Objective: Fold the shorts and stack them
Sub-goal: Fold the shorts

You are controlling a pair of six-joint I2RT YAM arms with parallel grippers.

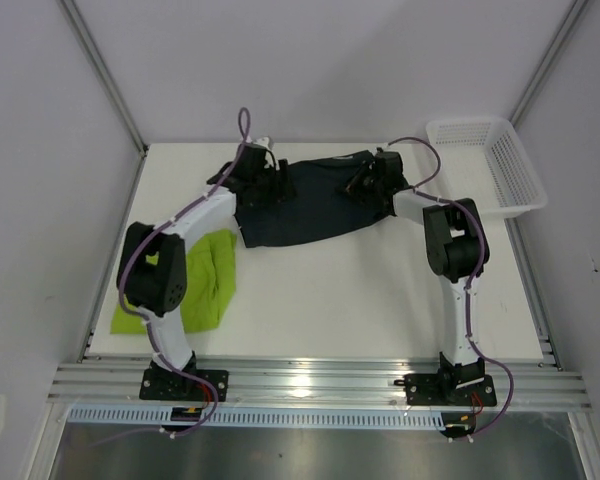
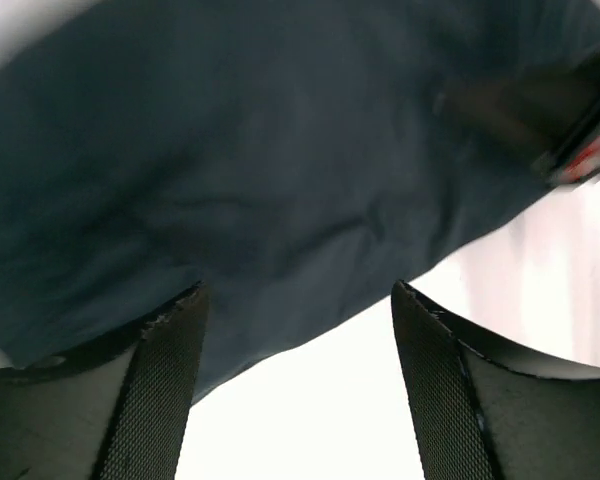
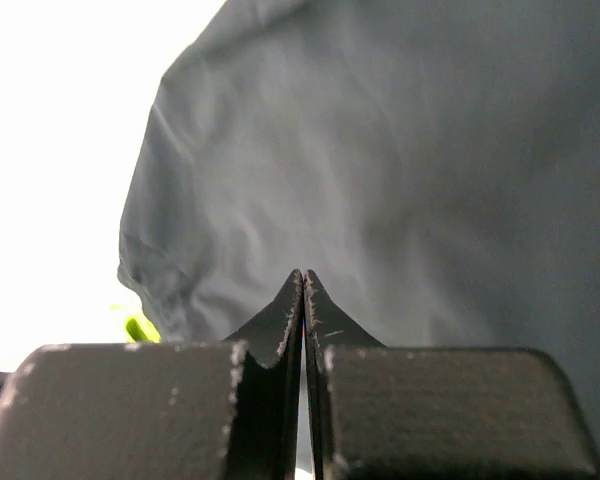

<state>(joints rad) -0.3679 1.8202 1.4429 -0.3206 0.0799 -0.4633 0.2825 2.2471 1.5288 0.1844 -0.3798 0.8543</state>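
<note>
left jaws: spread wide, nothing held, set at navy shorts [image 1: 315, 205] edge | right jaws: pressed shut over same shorts | navy shorts spread at table [image 1: 360, 300] 12 o'clock | green shorts [image 1: 215, 275] at 8 o'clock | basket [image 1: 521, 172] at 2 o'clock

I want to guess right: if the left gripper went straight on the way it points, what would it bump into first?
Most likely the dark navy shorts: they fill the view just ahead of the open left gripper, though how near they are is hard to judge.
</note>
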